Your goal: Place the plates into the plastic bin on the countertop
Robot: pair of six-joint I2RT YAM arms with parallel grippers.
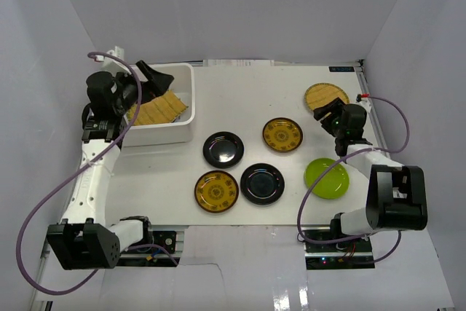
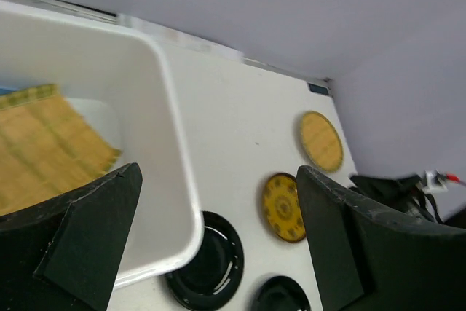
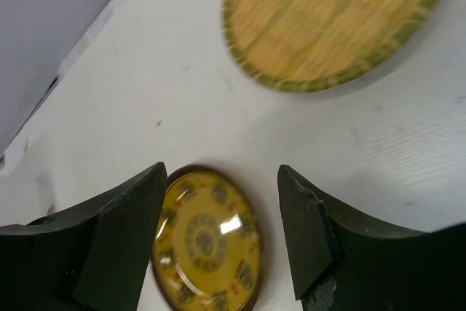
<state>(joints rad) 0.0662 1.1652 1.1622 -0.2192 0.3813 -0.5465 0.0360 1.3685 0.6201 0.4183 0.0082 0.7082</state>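
Note:
The white plastic bin point(image 1: 183, 127) stands at the back left of the countertop point(image 1: 247, 92) and holds a rectangular tan woven tray point(image 1: 162, 109). My left gripper point(image 1: 151, 85) hangs open and empty over the bin. In the left wrist view point(image 2: 218, 245) the bin rim point(image 2: 178, 165) and the woven tray point(image 2: 44, 143) lie below it. My right gripper point(image 1: 326, 115) is open and empty just in front of a round woven tray point(image 1: 325, 96). In the right wrist view point(image 3: 222, 231) a gold-patterned plate point(image 3: 207, 242) lies below its fingers and the woven tray point(image 3: 328, 20) beyond. No light blue plate shows clearly.
On the countertop lie two gold-patterned plates point(image 1: 282, 135) point(image 1: 216, 191), two black plates point(image 1: 223, 149) point(image 1: 262, 183) and a lime green plate point(image 1: 326, 178). White walls enclose the back and sides. Cables loop beside both arms.

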